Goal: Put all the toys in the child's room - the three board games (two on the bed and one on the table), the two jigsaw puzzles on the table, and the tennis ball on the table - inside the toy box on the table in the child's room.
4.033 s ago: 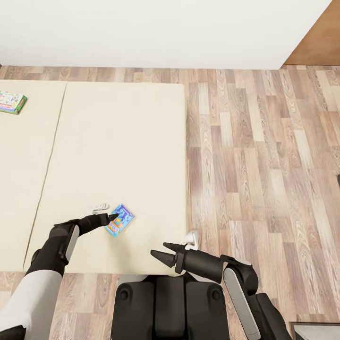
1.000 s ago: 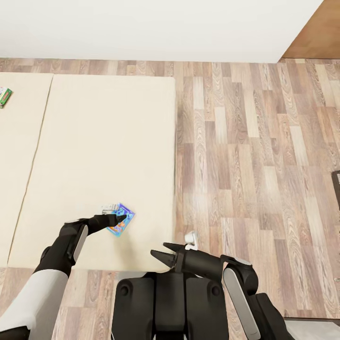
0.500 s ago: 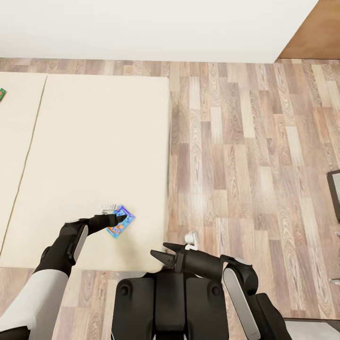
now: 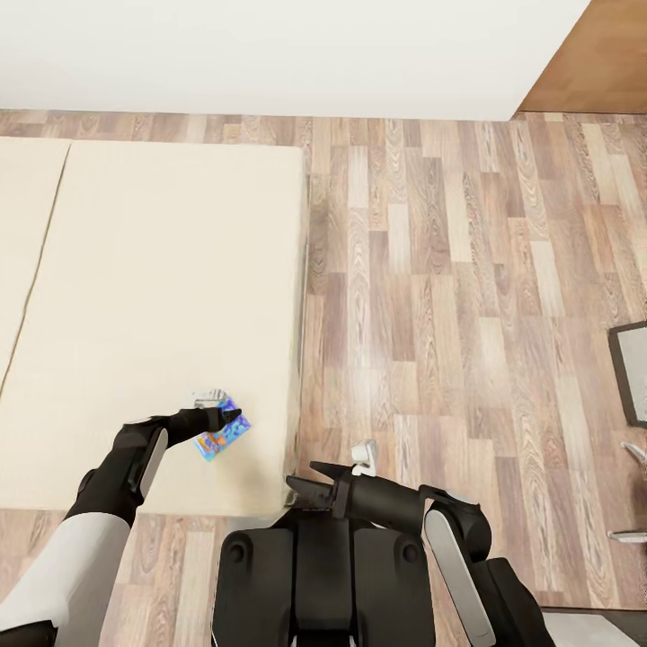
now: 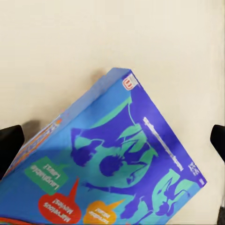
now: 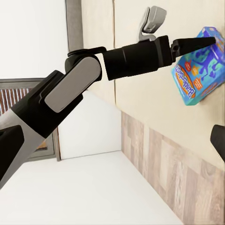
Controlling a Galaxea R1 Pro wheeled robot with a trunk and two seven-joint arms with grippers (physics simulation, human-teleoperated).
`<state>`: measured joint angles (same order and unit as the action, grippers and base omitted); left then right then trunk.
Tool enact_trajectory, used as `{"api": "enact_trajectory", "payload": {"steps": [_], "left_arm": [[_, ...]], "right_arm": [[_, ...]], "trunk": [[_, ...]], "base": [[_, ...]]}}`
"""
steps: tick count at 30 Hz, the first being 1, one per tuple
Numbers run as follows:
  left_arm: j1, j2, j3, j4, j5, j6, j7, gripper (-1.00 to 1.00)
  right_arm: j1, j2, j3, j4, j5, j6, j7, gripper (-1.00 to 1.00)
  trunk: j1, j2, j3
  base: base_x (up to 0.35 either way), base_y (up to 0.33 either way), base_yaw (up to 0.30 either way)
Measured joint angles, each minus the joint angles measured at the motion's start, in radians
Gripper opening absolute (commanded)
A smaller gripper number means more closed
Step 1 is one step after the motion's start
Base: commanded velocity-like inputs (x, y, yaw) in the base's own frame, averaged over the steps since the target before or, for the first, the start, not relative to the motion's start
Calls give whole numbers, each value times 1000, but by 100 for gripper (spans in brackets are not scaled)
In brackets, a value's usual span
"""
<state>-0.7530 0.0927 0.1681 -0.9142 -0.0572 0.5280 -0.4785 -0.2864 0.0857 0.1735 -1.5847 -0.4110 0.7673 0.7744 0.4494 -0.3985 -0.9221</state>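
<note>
A blue board game [image 4: 221, 434] with cartoon figures lies on the beige bed [image 4: 135, 270], near its front right corner. My left gripper [image 4: 230, 418] is open over the box. In the left wrist view the box cover [image 5: 117, 168] spreads between the two dark fingertips [image 5: 9, 150]. The right wrist view shows my left arm reaching to the same box [image 6: 199, 65] over the mattress. My right gripper [image 4: 301, 481] stands open and empty, low in front of my trunk, beside the bed's corner.
Wood-plank floor [image 4: 449, 270] spreads to the right of the bed. A white wall [image 4: 270, 54] runs along the back, with a brown panel [image 4: 593, 54] at the far right. A dark grey-framed object [image 4: 632, 373] sits at the right edge.
The whole view has turned right, so the bed slid left in the picture and the green-edged game on it left the frame. The blue box stayed under my left gripper.
</note>
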Motion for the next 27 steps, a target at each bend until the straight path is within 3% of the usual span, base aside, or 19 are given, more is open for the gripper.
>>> {"api": "enact_trajectory", "payload": {"steps": [15,27], "left_arm": [[0,0,0,0,0,1,0,100],[0,1,1,1,0,1,0,100]], "right_arm": [[0,0,-1,0,0,0,3,100],[0,0,-1,0,0,0,5,100]], "trunk": [[0,0,0],[0,0,0]], "base": [[0,-194,0],[0,-44,0]]}}
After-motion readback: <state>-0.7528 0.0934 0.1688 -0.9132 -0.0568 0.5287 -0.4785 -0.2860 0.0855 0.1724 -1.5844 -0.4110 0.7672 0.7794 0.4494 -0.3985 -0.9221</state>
